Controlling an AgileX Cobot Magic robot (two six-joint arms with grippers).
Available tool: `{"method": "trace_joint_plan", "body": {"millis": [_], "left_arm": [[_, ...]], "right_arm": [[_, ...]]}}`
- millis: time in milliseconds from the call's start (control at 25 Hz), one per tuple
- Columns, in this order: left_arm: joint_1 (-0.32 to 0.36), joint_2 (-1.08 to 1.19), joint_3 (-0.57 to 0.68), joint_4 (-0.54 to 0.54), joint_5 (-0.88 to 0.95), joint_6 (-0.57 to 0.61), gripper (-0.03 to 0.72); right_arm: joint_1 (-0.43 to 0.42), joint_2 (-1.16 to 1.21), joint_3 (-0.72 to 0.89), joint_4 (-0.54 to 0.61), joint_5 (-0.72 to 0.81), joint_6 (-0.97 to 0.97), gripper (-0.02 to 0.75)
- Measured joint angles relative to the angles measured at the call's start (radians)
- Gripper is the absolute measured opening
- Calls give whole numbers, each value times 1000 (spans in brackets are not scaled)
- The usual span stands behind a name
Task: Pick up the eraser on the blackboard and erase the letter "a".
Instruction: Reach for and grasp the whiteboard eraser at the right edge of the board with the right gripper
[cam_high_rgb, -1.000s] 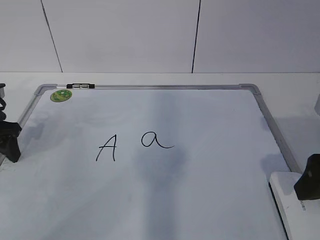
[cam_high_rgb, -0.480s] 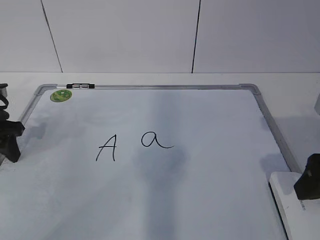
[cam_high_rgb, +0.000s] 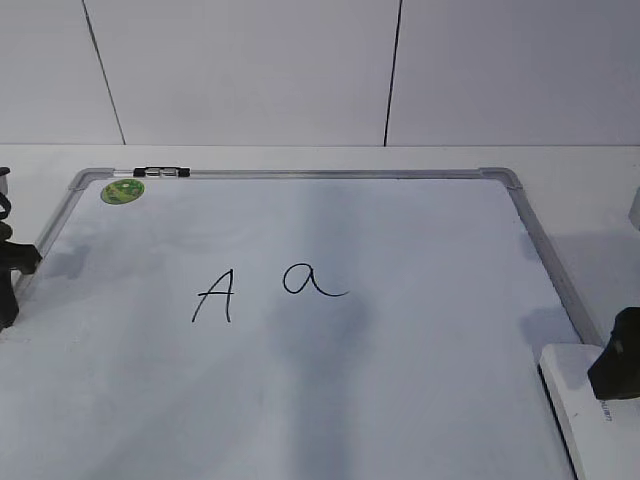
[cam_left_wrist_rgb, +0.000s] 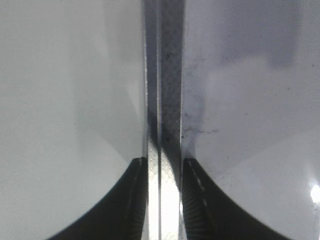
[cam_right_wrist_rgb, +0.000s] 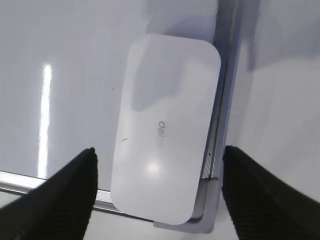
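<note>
Two fingers of my right gripper (cam_right_wrist_rgb: 159, 192) are standing wide apart, straddling the eraser (cam_right_wrist_rgb: 165, 130) at the blackboard (cam_high_rgb: 330, 400) corner; I am centring across its width before descending.

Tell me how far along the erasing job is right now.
Nothing is erased: the small cursive black marker letter "a" is intact on the large white silver-framed board. In hand: the right gripper hangs open above the white oblong plastic eraser, which lies at the board's corner, not yet grasped. The left gripper straddles the frame edge. Left: grasping, carrying, wiping.
</note>
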Motion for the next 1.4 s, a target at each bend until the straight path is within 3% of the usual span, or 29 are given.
{"method": "trace_joint_plan", "body": {"millis": [1000, 1400], "left_arm": [[0, 0, -2, 3, 3, 0, 149], [0, 0, -2, 6, 3, 0, 148]], "right_arm": [[0, 0, 0, 44, 64, -30, 592], [2, 0, -42, 120, 85, -67, 593]]}}
